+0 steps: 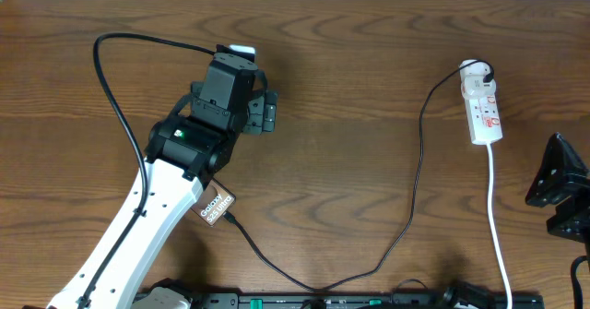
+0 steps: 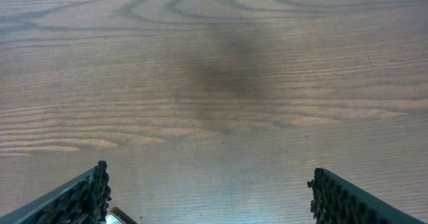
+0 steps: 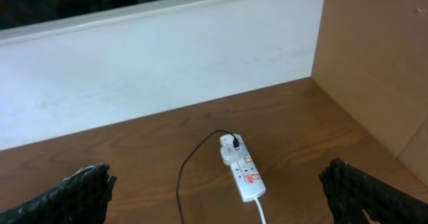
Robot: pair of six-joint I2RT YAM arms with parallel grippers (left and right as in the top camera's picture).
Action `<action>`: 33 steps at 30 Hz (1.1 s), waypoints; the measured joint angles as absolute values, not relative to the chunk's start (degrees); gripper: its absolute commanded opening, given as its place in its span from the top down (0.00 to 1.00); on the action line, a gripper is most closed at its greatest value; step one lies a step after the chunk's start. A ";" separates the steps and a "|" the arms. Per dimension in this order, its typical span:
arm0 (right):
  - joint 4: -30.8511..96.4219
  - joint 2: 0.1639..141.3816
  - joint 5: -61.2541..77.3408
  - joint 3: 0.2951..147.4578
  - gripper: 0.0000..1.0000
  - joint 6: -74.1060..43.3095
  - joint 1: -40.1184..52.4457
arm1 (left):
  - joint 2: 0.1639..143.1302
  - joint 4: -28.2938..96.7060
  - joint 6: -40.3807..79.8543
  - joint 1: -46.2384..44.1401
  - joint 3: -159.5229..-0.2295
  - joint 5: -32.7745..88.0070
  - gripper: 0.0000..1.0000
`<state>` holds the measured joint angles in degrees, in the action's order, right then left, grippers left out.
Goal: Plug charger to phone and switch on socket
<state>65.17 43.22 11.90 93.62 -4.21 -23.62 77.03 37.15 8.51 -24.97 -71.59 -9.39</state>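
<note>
Nearest, the charger [image 1: 421, 152] cable bends along the table [image 2: 221, 63] edge and its tip meets the phone [image 1: 218, 206], half hidden under the left arm. The left gripper [image 2: 207, 187] is spread wide and empty. The right gripper [image 3: 217, 177], also spread, faces the socket [image 1: 485, 106] farther back.

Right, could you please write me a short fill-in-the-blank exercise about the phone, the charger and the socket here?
1. The left gripper and the right gripper both have jaws that stand ____.
2. The charger is a thin cable coloured ____.
3. The visible end of the phone carries ____ lettering.
4. The socket lies nearer the ____ gripper.
Missing words: open; black; white; right.
</note>
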 measured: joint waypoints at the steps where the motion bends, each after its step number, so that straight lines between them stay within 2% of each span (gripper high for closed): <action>1: 65.23 43.27 11.97 93.62 0.01 -4.05 -23.57 | 77.03 37.15 8.49 -24.97 -71.59 -9.39 0.08; 21: 66.65 43.35 12.16 91.70 0.01 -3.60 -23.38 | 77.03 37.15 8.49 -24.97 -71.59 -9.39 0.08; 33: 62.11 44.40 12.16 76.18 0.01 -3.42 -23.38 | 77.03 37.15 8.49 -24.97 -71.59 -9.39 0.08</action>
